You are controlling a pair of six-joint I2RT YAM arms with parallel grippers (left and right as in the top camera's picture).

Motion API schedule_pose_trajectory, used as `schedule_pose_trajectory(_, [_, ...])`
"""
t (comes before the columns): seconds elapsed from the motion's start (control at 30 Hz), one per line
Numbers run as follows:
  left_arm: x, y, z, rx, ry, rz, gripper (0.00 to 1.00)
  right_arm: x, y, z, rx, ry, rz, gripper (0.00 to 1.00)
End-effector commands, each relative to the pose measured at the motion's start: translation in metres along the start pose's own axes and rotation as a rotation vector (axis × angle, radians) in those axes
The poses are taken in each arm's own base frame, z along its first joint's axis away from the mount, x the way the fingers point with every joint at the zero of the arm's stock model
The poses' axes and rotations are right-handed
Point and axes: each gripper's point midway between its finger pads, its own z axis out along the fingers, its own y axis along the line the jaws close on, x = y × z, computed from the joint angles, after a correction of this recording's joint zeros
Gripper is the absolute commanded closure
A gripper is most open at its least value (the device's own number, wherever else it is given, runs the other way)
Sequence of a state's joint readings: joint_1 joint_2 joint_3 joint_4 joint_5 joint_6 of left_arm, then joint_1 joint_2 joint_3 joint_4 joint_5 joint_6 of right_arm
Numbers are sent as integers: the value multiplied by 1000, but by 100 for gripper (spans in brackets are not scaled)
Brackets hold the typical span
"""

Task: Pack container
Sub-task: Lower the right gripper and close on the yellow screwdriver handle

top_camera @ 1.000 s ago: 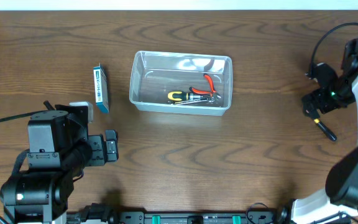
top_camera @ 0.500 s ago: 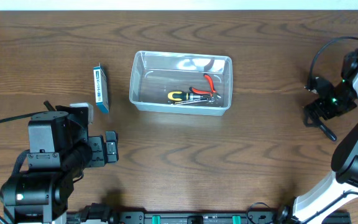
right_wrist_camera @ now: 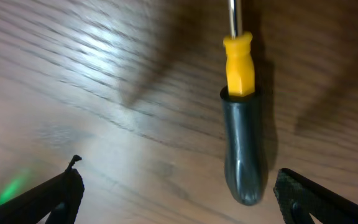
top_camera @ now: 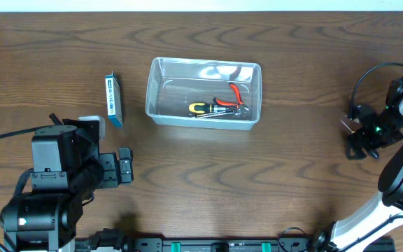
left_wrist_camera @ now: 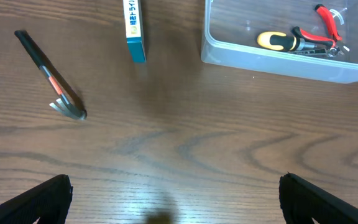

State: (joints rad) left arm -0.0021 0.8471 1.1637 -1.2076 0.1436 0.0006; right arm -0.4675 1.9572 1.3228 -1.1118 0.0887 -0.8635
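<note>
Right gripper (right_wrist_camera: 178,186): is sitting closer to the near edge of the table (top_camera: 257,182) than a second ago, having travelled down the right side in the overhead view; it is now covering the dark tool that was lying exposed just beside it; its fingers (right_wrist_camera: 42,199) are standing wide apart and gripping nothing.

Grey-handled screwdriver (right_wrist_camera: 244,149): is lying flat on the wood in the right wrist view, yellow collar and metal shaft pointing away from the camera; the butt of the handle is reaching into the gap between the spread fingers, nearer one finger than the other, touching neither.

Left gripper (left_wrist_camera: 176,186): is hovering over bare wood at the near left, jaws spread wide, empty.

Container (top_camera: 205,120): is resting on the table at centre, well apart from both grippers; clear, low-walled.

Contents: a yellow-handled screwdriver (top_camera: 201,108) and red-handled pliers (top_camera: 235,94) are lying together against the container's front right part.

Blue-and-white box (top_camera: 113,100): is lying on the wood just left of the container, apart from it.

Black bar tool (left_wrist_camera: 51,78): is showing whole in the left wrist view only, with a red band and a silver hooked end, lying left of the box.
</note>
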Motion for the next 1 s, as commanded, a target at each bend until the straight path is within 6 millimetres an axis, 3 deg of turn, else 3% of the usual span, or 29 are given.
schedule_pose_trajectory(0.0, [-1, -1, -2, 4, -3, 10, 2, 9, -5, 9, 21, 42, -3, 1])
schedule_pose_trajectory(0.5, [1, -1, -2, 4, 5, 9, 2, 1, -18, 30, 97, 1, 4, 1])
schedule_pose_trajectory(0.73, [1, -1, -2, 4, 4, 9, 2, -11, -29, 29, 140, -52, 11, 1])
schedule_pose_trajectory(0.97, [2, -1, -2, 3, 8, 8, 2, -22, -25, 30, 113, -105, -10, 4])
